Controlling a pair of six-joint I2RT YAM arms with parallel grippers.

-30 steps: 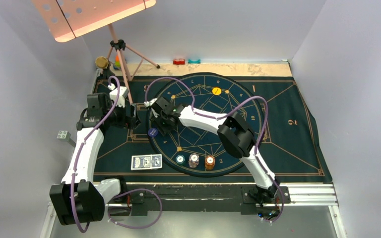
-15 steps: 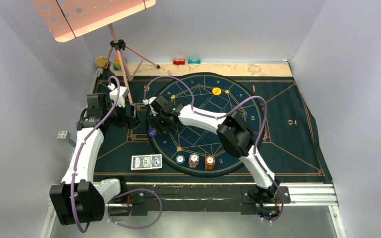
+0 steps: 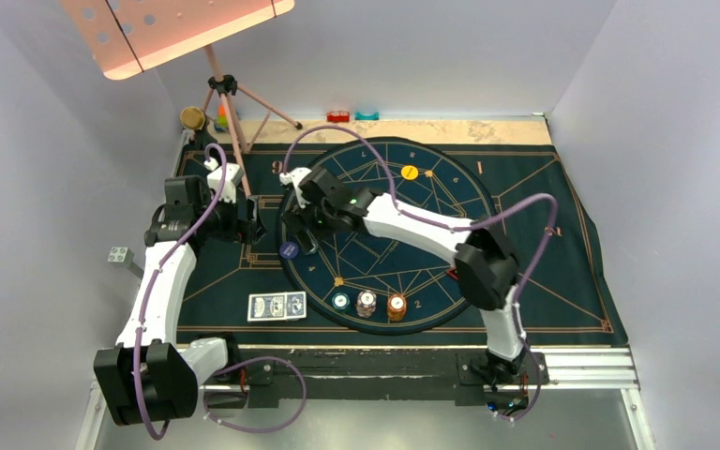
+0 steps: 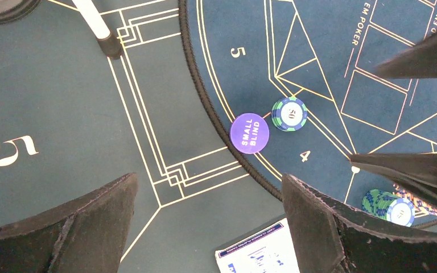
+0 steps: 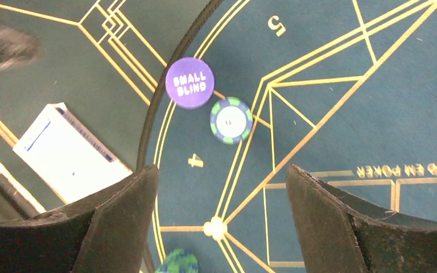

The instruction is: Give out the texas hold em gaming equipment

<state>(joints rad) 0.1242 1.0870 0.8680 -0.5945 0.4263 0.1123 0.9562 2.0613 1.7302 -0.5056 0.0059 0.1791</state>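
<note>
Leftmost, just left of the purple small-blind button (image 4: 249, 133): left gripper (image 4: 207, 227), spread wide, pinching nothing. Slightly left of the button and nearer the arm bases: playing cards (image 3: 277, 306), face down. Over the button, a touch to its right: right gripper (image 5: 222, 222), likewise spread and empty. Just beside the button on its right: one blue-and-green chip (image 5: 231, 120), flat on the felt. Farther right of the button, toward the bases: three chip stacks (image 3: 367, 303).

Risks, as a judgement: could clip chip or button with a low sideways sweep and skid either across the round mat's stitched rim (image 4: 205, 108); could knock the two grippers together, both so near the button.

Open room right of the button, toward the centre; crowded to its left.
</note>
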